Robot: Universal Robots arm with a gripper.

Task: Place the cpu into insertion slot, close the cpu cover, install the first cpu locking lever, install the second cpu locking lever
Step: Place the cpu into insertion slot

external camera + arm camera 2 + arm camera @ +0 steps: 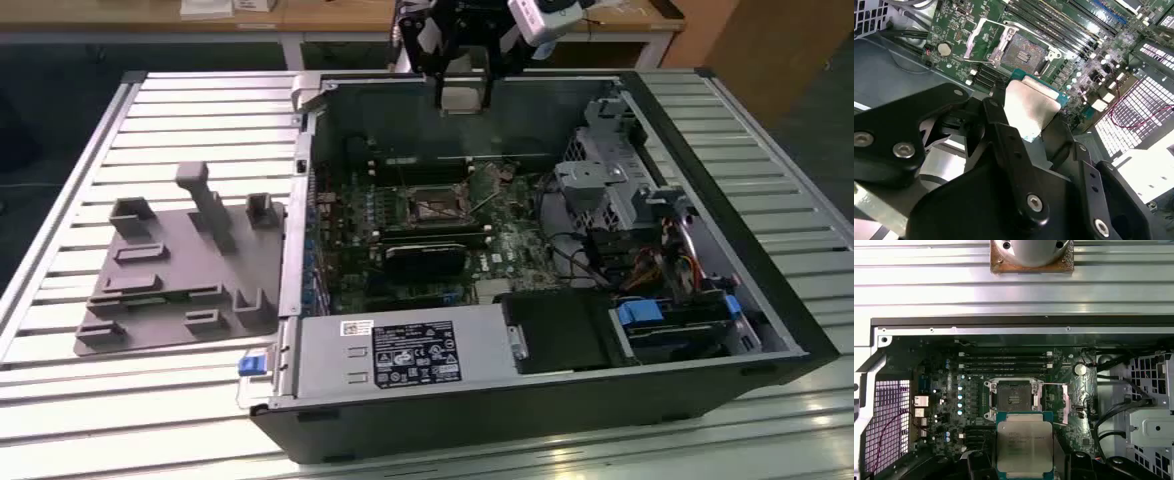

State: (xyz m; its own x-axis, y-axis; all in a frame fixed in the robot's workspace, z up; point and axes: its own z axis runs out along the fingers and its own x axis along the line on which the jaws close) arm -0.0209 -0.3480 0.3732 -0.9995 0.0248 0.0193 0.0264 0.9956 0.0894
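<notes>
gripper (1026,112): black jointed links | silver screws (1034,202) | white camera (541,18)

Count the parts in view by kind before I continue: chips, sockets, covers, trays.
cpu, held in the gripper: 1
insertion slot, empty: 1
cpu cover, swung open: 1
grey fixture tray: 1
Total: 4

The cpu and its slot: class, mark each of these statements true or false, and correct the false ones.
1. The gripper holds the cpu. True.
2. A chip already sits in the slot. False: the slot is empty.
3. The cover is closed. False: it stands open.
4. A grey fixture lies on the table. True.
</notes>
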